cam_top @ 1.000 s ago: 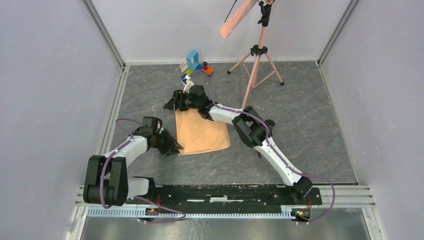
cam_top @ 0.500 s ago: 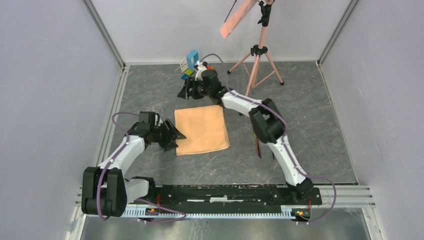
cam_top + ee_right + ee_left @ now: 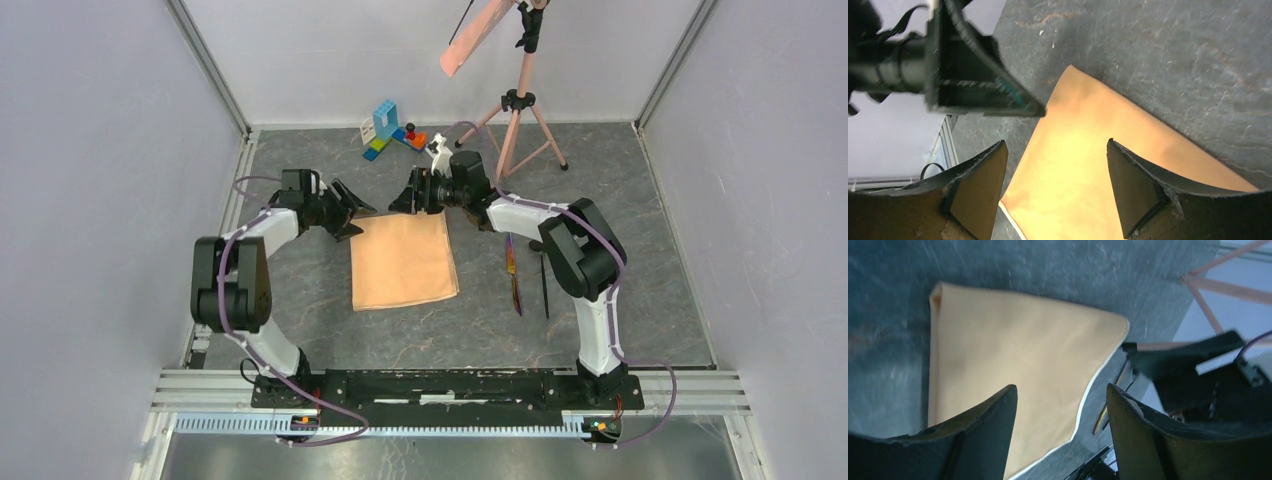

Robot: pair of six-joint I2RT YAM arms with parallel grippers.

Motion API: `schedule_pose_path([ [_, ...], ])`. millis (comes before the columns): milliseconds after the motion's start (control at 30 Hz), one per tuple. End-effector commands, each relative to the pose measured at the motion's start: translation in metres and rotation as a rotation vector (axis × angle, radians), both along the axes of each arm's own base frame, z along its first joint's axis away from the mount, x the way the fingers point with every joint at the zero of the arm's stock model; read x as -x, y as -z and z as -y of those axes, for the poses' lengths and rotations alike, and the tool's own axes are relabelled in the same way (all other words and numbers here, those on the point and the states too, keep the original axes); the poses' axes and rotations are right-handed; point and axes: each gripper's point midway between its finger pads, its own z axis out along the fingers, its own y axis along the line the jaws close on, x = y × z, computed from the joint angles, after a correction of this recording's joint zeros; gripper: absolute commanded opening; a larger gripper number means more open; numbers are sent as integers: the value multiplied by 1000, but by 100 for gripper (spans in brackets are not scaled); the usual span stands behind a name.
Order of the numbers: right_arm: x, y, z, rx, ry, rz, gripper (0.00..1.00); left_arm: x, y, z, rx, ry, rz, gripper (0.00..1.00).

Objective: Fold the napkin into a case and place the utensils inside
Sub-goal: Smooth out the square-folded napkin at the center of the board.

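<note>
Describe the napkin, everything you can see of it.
The napkin is a plain, soft-looking peach-tan cloth, lying flat as a near-square rectangle mid-table. A pale line runs along one edge, so it may be folded over; it is no narrow case yet. The left gripper and right gripper are open at its far corners; I cannot tell whether they touch it. The utensils lie apart on its right.

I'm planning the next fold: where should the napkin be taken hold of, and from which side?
Probably at the two far corners of the napkin, one per gripper, coming in from the far edge. It lies flat, so only its edges and corners offer anything to pinch. The open left gripper and right gripper each hover by a far corner.
</note>
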Motion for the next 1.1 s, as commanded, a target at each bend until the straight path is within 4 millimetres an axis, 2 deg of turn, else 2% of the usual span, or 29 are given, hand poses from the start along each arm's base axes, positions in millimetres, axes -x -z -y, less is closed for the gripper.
schedule_pose_path([
  [0, 4, -1, -5, -64, -52, 25, 78, -40, 4, 7, 74, -23, 6, 71],
  [133, -4, 23, 4, -53, -34, -8, 76, -47, 20, 0, 68, -64, -16, 70],
  [267, -9, 50, 16, -18, -10, -38, 76, -41, 45, -9, 15, -82, -101, 67],
  [333, -11, 62, 22, 4, 4, -50, 76, -39, 58, -26, 21, -121, -149, 65],
  [467, -16, 84, 29, 49, 13, -67, 75, -36, 68, -36, 3, -137, -175, 64],
  [700, -38, 117, 68, 272, 102, -44, 75, -27, 86, -48, -45, -149, -235, 65],
  [800, -44, 120, 85, 351, 132, -20, 75, -25, 90, -50, -59, -144, -240, 65],
  [900, -49, 116, 98, 438, 145, 14, 75, -29, 82, -50, -75, -128, -204, 65],
  [1067, -62, 73, 99, 513, 137, 106, 75, -36, 57, -36, -152, -25, -114, 67],
])
